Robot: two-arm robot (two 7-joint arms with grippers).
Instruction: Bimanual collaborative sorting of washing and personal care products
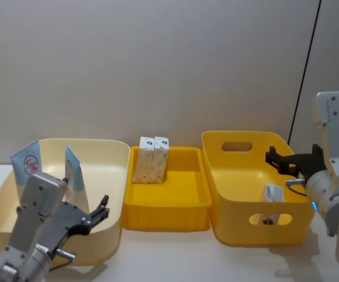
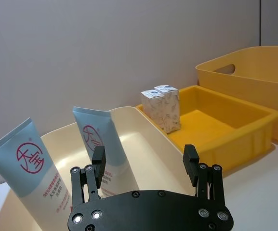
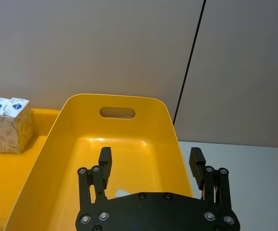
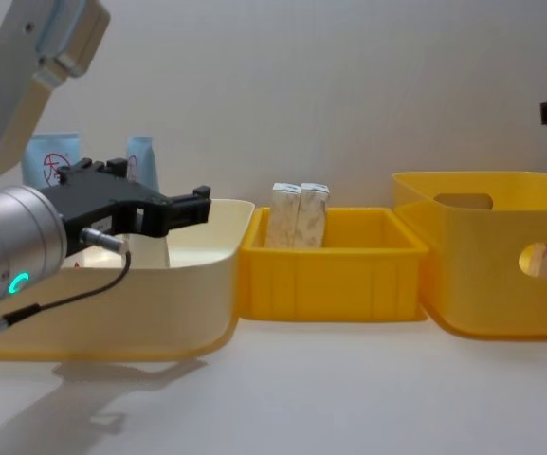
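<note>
Sorting looks well along: two tubes (image 1: 27,164) stand in the cream bin (image 1: 113,147), two cartons (image 1: 151,160) in the middle tray (image 1: 169,220), and a white pack (image 1: 272,197) in the yellow bin (image 1: 240,235). Left gripper (image 1: 101,211) is apart and empty over the cream bin; right gripper (image 1: 273,160) is apart over the yellow bin. We cannot tell what remains.

tubes (image 1: 27,167) standing in left bin (image 1: 98,140) | cartons (image 1: 151,159) sitting rear-left in centre tray (image 1: 181,197) | perhaps another tube (image 1: 272,193) leaning in right bin (image 1: 235,191)

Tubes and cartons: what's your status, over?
Left hand open over cream bin. Right hand open over right yellow bin. Two tubes standing in cream bin, two cartons in middle tray. Nothing blocking either hand.
</note>
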